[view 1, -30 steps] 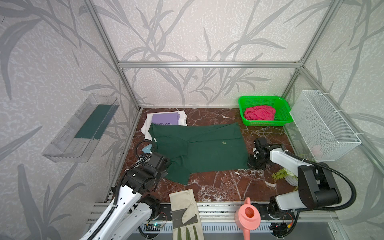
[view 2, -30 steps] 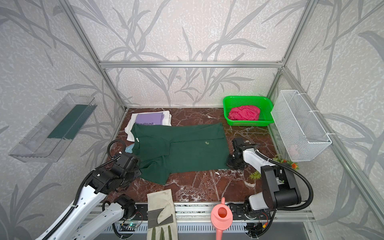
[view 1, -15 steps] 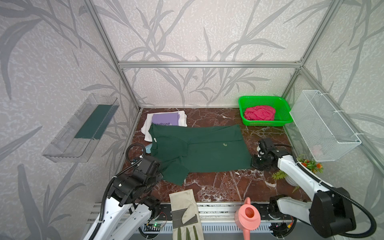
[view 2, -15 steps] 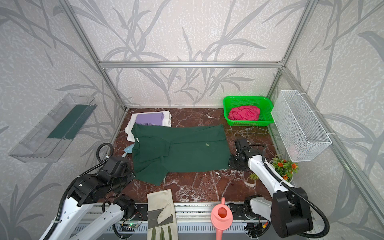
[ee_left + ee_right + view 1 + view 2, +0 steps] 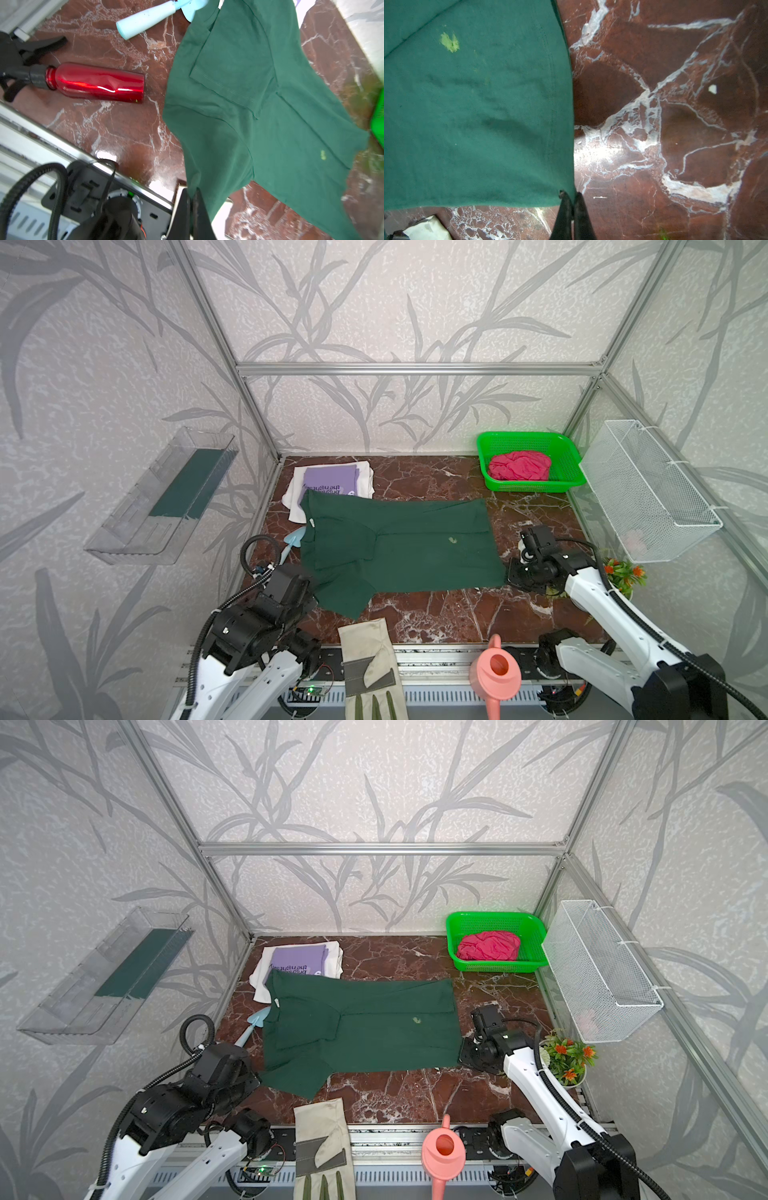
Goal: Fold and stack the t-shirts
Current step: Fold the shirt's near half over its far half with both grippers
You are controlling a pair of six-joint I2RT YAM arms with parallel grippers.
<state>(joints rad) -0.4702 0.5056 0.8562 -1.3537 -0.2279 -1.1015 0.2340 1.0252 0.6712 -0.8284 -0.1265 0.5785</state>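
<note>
A dark green t-shirt (image 5: 399, 547) (image 5: 361, 1027) lies spread across the marble table in both top views. My left gripper (image 5: 311, 585) (image 5: 192, 192) is shut on its near-left sleeve edge, and the cloth (image 5: 259, 104) rises from the jaws. My right gripper (image 5: 509, 572) (image 5: 571, 195) is shut on the near-right hem corner (image 5: 477, 114). At the back left a folded lilac t-shirt (image 5: 328, 481) rests on a white t-shirt (image 5: 293, 506); the green shirt's collar end overlaps them. A crumpled pink-red t-shirt (image 5: 519, 466) sits in the green basket (image 5: 523, 435).
A beige glove (image 5: 370, 664) and a pink watering can (image 5: 494, 676) lie at the front edge. A potted plant (image 5: 623, 572) stands by the right arm under a wire basket (image 5: 648, 493). A light blue trowel (image 5: 293, 541) and a red bottle (image 5: 97, 82) lie left of the shirt.
The left arm has drawn back toward the front left, pulling the sleeve with it. The right arm's elbow has swung out to the right while its gripper keeps the hem corner.
</note>
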